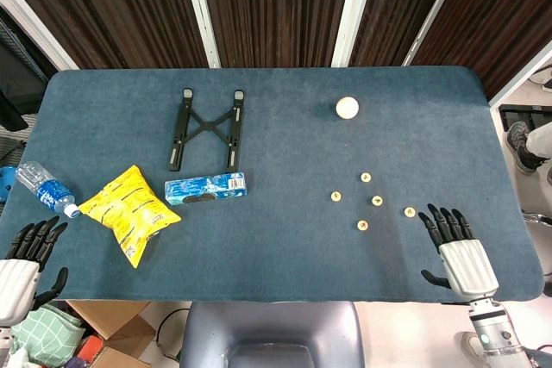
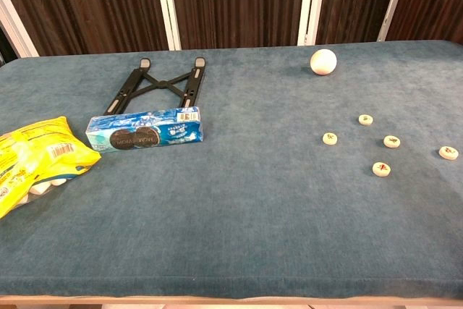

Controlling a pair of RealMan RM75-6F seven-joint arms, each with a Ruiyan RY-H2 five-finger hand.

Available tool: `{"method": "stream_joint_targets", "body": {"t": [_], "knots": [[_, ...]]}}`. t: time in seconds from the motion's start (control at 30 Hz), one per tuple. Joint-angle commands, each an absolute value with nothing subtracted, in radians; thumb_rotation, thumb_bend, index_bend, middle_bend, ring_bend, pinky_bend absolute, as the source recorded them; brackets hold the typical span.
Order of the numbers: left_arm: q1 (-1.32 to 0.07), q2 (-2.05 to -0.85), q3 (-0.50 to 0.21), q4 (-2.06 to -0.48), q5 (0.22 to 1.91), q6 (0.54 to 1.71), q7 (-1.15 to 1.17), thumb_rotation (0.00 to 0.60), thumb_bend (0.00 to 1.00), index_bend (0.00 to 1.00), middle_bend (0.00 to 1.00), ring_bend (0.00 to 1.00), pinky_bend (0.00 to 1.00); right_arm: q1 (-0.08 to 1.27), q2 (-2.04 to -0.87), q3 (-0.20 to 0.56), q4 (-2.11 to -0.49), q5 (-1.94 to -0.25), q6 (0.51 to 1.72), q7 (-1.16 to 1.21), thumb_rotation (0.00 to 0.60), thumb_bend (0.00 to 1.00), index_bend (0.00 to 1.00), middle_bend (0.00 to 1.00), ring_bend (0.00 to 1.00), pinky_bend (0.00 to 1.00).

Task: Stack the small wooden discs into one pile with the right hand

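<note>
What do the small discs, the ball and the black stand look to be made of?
Discs: pale, matte, likely wood, with coloured marks on top. Ball: off-white, smooth, matte; plastic or foam, can't tell. Stand: black flat bars, crossed, probably plastic or painted metal, with grey pads at the ends.

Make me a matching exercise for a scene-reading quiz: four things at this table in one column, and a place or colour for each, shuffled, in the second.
Things
1. white ball
2. yellow snack bag
3. black folding stand
4. right hand

Descriptions
A. lies flat toward the far edge, beyond the blue biscuit box
B. hovers open over the near right corner, just beside the wooden discs
C. sits alone beyond the discs
D. lies near the left edge, next to the water bottle

Pairs: 1-C, 2-D, 3-A, 4-B
</note>
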State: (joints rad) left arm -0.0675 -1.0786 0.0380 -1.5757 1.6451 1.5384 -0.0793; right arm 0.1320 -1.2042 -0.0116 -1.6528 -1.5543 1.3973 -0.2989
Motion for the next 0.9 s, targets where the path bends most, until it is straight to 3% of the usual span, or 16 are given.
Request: {"method": "stream_joint_targets", "body": {"t": [0.03,0.23,0.33,0.57,0.7,0.9], "knots": [[-0.066,-1.08,0.037,-1.576,1.644,1.54,-0.079,0.6,0.49,0.0,0.0,0.0,0.07,0.14,-1.208,-0.013,-1.65,-1.556,1.383,-0.3,0.6,0.23,0.03,0.0,0.0,0.0],[-0.068,-1.08,0.037,-1.576,1.647,1.54,-0.078,0.6,0.49,0.0,0.0,0.0,0.07,0.155,-1.22,-0.021,-1.645,-1.568,1.353,-0.3,0.6,0.23,0.07,0.0,0.0,0.0],[-0.077,-1.082,0.034,-1.576,1.642,1.524,-0.077,0.6,0.49,0.0,0.0,0.0,0.07,0.191,-1.249,-0.025,-1.626,-1.597,1.306,-0.315,0.6,0.23,0.16,0.0,0.0,0.0],[-0.085,-1.077,0.039,-1.575,1.65,1.515,-0.098,0.6,0.49,0.0,0.0,0.0,0.07,0.369,-1.414,0.092,-1.504,-1.497,1.085,-0.495,0.6,0.31,0.38,0.0,0.0,0.0],[-0.083,-1.074,0.04,-1.571,1.656,1.521,-0.11,0.6,0.49,0.0,0.0,0.0,0.07,0.423,-1.471,0.126,-1.447,-1.413,1.01,-0.542,0.6,0.34,0.43,0.0,0.0,0.0],[-0.08,-1.072,0.042,-1.567,1.656,1.527,-0.113,0.6,0.49,0.0,0.0,0.0,0.07,0.45,-1.514,0.125,-1.392,-1.367,0.99,-0.559,0.6,0.36,0.46,0.0,0.0,0.0]]}}
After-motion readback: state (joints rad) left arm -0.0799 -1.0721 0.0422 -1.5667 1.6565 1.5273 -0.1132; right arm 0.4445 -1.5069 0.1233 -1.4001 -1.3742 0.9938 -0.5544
